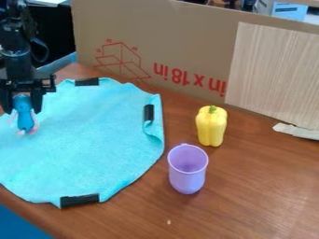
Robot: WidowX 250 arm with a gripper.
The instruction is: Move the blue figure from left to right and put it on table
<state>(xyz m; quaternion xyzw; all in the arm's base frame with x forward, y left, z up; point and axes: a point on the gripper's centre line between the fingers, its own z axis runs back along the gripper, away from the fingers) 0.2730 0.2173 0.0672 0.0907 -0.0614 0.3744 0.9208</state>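
Blue and pink, the figure (24, 120) is hanging at the far left in the camera view, with the black gripper (22, 110) grasping it between its two fingers. It is showing against the turquoise cloth (81, 140); whether its feet are touching the cloth, I cannot tell. The cloth is lying on the left of the brown table (249, 200), with black strips (79, 200) along its edge. Right of it, a purple cup (187, 175) is standing near a yellow pepper (211, 126), which is sitting farther back. Cardboard (181, 32) is standing behind.
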